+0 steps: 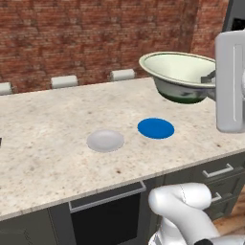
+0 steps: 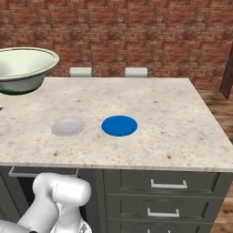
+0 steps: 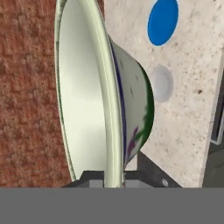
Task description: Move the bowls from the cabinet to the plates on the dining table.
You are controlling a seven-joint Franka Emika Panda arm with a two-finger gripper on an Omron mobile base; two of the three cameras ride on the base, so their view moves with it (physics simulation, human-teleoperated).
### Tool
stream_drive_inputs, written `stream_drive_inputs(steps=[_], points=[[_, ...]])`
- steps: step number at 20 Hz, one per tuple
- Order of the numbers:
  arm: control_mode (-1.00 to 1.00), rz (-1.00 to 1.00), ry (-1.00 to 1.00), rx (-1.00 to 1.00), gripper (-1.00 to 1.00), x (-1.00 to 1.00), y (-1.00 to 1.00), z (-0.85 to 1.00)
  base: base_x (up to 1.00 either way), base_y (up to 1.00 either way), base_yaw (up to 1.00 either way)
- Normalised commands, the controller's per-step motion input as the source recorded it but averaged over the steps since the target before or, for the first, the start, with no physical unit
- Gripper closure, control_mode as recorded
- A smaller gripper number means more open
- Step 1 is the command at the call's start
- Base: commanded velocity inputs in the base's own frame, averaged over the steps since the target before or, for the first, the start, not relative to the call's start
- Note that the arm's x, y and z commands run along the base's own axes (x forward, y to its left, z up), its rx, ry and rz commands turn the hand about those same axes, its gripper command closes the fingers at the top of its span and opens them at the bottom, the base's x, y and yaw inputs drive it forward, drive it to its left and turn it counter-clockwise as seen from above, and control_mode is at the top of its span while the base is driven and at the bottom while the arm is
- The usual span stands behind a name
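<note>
My gripper (image 1: 209,79) is shut on the rim of the wide cream-white bowl (image 1: 179,76) with a dark green foot, holding it in the air above the dining table (image 1: 48,119). The bowl hangs over the table's far right part in the left base view, beyond the blue plate (image 1: 156,128). The pale grey plate (image 1: 105,140) lies flat just left of the blue one. In the hand view the bowl (image 3: 87,96) stands edge-on between the fingers, with the blue plate (image 3: 162,22) and grey plate (image 3: 162,83) past it. The cabinet is out of view.
Three pale stool tops (image 1: 64,81) (image 1: 123,74) stand along the table's far edge before a red brick wall (image 2: 136,32). Dark drawer fronts with silver handles (image 2: 168,184) run under the near edge. Bare stone top (image 2: 182,113) spreads around both plates.
</note>
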Motion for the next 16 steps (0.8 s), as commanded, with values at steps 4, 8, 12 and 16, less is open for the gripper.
stream_drive_inputs(steps=[4, 8, 12, 16], points=[[-1.00, 0.22, 0.09, 0.00, 1.00, 0.32, -0.16, -0.02, 0.00, 0.00, 0.00], [-1.00, 0.22, 0.12, -0.05, 1.00, 0.32, -0.14, 0.00, 0.00, 0.00, 0.00], [-1.00, 0.23, 0.14, -0.11, 1.00, 0.30, -0.21, 0.00, 0.00, 0.00, 0.00], [-1.00, 0.25, 0.06, -0.10, 1.00, 0.29, -0.24, -0.02, 0.00, 0.00, 0.00]])
